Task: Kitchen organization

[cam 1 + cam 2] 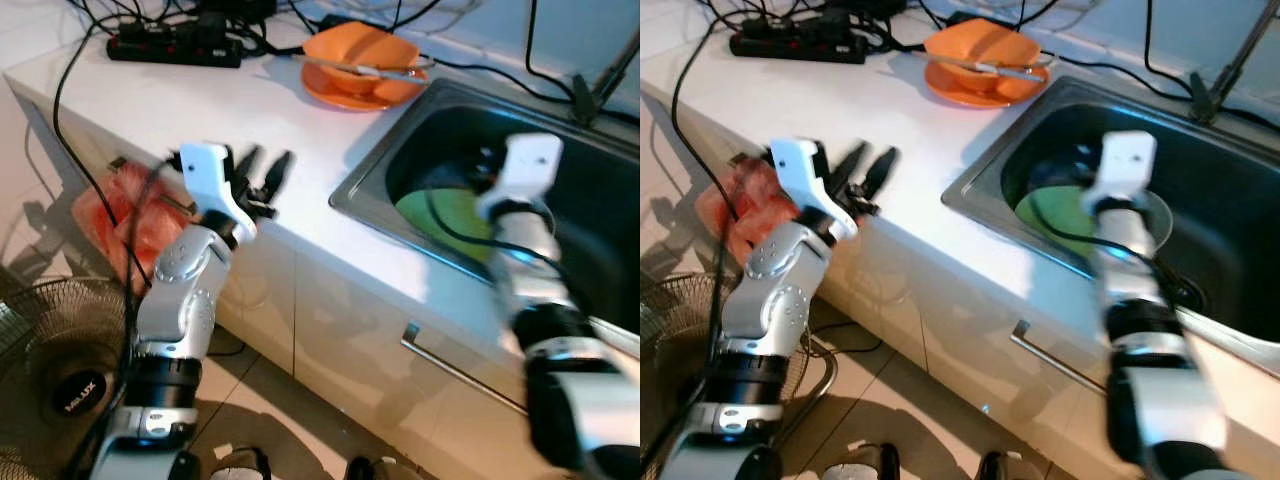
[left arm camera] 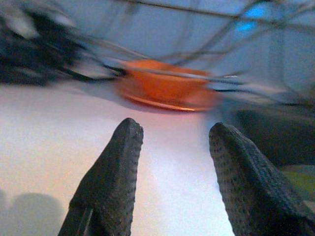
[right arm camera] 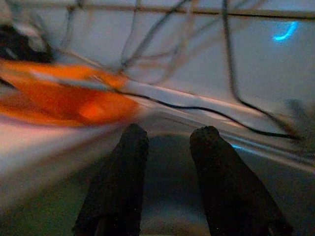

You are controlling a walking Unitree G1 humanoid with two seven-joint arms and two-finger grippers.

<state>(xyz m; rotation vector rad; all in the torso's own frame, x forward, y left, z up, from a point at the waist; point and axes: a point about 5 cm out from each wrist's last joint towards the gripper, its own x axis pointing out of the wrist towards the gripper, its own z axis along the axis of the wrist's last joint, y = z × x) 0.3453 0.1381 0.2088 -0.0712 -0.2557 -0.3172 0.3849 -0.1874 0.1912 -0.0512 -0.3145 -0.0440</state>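
Counter (image 1: 200, 110) geometry governs the coming move, so we record it first. We see a white counter running from the power strip (image 1: 175, 47) at its far left to a steel sink (image 1: 372, 175) sunk into its right part. Stacked orange dishes (image 1: 360, 62) rest on the counter just beside the sink's far left corner, with a thin utensil (image 1: 375, 69) laid across them, its long axis running roughly left to right. A green plate (image 1: 445, 215) lies inside the sink basin.

Our left gripper (image 1: 262, 176) hovers at the counter's front edge, jaws spread and holding nothing. In the left wrist view the two fingers (image 2: 110, 182) point almost straight at the orange dishes, which lie ahead across bare counter, well apart from the fingertips.

Our right gripper (image 3: 165, 142) is held over the sink, near the green plate; the right arm is blurred in the head views. In the right wrist view its jaws stand slightly apart with nothing between them, and the orange dishes lie off to one side of its line.

We judge that no item is yet grasped. For the orange dishes the left arm is better aligned: a straight reach forward should bring its jaws to the rim. For the green plate the right arm is plainly nearer. Cables (image 1: 470, 68) trail along the back of the counter close behind the dishes and could snag a reach that overshoots.
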